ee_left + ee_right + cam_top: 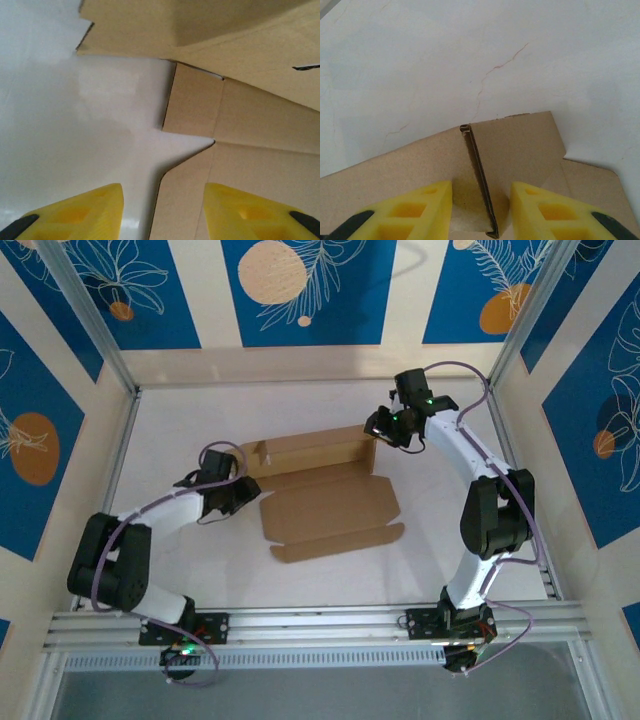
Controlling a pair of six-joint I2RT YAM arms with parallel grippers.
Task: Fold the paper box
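While the paper box (330, 512) lies in the middle of the worktop (300, 405), its rear wall stands upright and its front flaps lie flat. The left pincer (162, 187) hovers at the box's left edge, jaws apart and empty. The right pincer (481, 184) sits at the box's right rear corner, jaws open astride the upright wall's end, with a gap showing on each side.

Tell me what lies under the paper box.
The paper box lies on the white table; its flat panels cover the surface beneath, so anything under them cannot be seen.
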